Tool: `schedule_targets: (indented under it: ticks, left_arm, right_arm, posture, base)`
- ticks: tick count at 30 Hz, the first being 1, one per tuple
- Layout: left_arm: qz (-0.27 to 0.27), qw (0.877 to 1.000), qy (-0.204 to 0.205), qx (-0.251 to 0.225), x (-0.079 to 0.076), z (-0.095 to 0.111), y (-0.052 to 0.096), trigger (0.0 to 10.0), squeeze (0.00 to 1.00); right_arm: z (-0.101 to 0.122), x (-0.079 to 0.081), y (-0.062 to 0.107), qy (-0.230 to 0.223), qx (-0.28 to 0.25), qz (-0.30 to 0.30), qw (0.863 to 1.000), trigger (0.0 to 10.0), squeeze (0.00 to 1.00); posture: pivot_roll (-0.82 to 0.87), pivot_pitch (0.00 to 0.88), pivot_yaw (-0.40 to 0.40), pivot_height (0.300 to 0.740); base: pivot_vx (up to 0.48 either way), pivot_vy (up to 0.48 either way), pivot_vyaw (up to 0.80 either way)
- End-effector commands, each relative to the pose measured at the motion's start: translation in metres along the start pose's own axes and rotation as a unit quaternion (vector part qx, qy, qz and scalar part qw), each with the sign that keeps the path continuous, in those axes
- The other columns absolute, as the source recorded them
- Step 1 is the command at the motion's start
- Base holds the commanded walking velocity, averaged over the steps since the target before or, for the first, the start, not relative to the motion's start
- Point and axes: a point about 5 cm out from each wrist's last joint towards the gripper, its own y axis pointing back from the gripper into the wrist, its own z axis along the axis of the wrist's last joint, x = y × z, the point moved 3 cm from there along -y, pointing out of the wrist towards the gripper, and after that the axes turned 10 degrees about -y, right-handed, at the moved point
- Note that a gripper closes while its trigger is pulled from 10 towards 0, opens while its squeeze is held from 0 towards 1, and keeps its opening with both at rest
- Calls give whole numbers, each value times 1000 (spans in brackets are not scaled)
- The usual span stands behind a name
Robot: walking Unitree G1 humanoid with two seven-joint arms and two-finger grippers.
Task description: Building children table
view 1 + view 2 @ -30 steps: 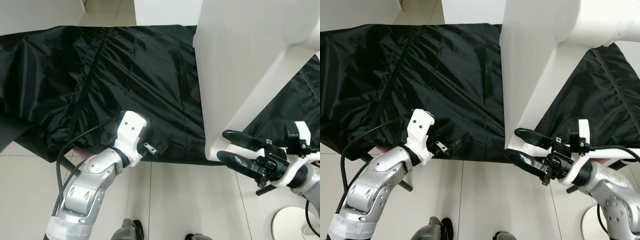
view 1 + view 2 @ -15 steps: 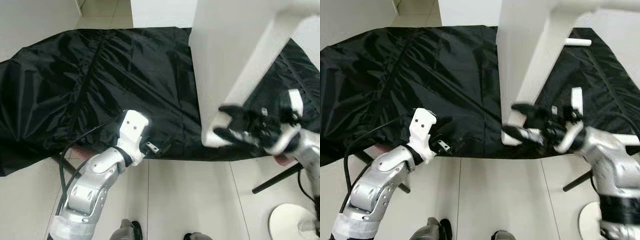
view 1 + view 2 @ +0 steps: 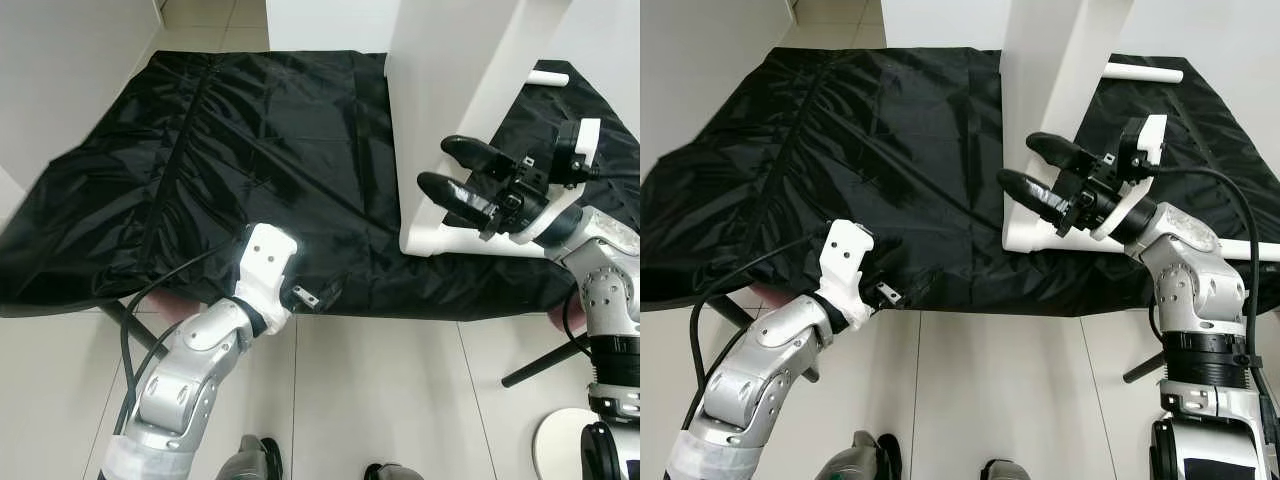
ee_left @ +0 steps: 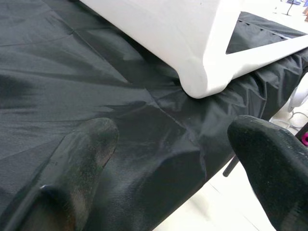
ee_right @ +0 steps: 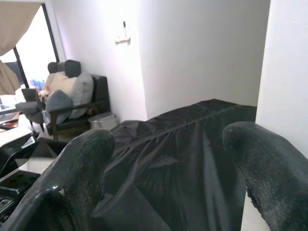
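A white table panel (image 3: 440, 100) stands tilted on the black cloth (image 3: 250, 130), its rounded lower corner (image 4: 202, 82) resting on the fabric. A white round leg (image 3: 1145, 72) lies behind it on the cloth. My right gripper (image 3: 456, 170) is open at the panel's front edge, just above its bottom rail (image 3: 460, 240), with nothing between its fingers. In the right wrist view the panel (image 5: 288, 72) sits beside one finger. My left gripper (image 4: 173, 137) is open and low over the cloth near the table's front edge, a short way from the white corner. The left arm (image 3: 262, 262) reaches up from below.
The cloth covers a low table and hangs over its front edge. White floor tiles (image 3: 380, 400) lie in front. A white round base (image 3: 570, 445) and a black stand leg (image 3: 540, 365) sit at the right. A white wall (image 3: 60, 70) stands at the left.
My right gripper has risen from beside the table's front edge to over the cloth at the white panel's edge, still open. The camera has shifted. The left arm has held still.
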Motion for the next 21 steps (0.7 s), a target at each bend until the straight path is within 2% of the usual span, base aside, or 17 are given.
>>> schedule_targets:
  ticks: [1,3,8,10,14,17,20,21]
  left_arm:
    - [8,1000,-3,3,0,-1,2,10000,0]
    - [8,1000,-4,4,0,-1,2,10000,0]
    - [5,1000,-5,3,-1,-1,5,10000,0]
    - [-2,1000,-9,-2,-3,1,6,10000,0]
    - [-32,999,-18,-12,-9,3,9,10000,0]
    - [-35,999,-24,-13,-8,4,11,10000,0]
    - [-27,999,-32,-5,0,1,11,10000,0]
    - [-27,999,-32,-5,0,1,11,10000,0]
  right_arm:
    - [-5,-9,8,-7,0,-35,999,10000,0]
    - [-5,-7,10,-9,-5,-33,999,10000,0]
    - [-17,36,20,-34,-19,24,999,10000,0]
    - [-25,45,28,-48,-12,41,998,10000,0]
    - [-41,48,49,-72,20,34,997,10000,0]
    - [-45,46,56,-78,28,24,996,10000,0]
    - [-45,29,68,-54,17,-64,996,10000,0]
    - [-45,29,68,-54,17,-64,996,10000,0]
  posture:
    - [-86,157,25,740]
    - [-87,158,30,740]
    - [-89,156,37,740]
    - [-91,154,41,740]
    - [-92,153,43,740]
    - [-96,153,49,740]
    - [-101,152,54,740]
    - [-101,152,54,740]
  base:
    - [0,0,0]
    - [0,0,0]
    - [0,0,0]
    - [0,0,0]
    - [0,0,0]
    - [0,0,0]
    - [0,0,0]
    - [0,0,0]
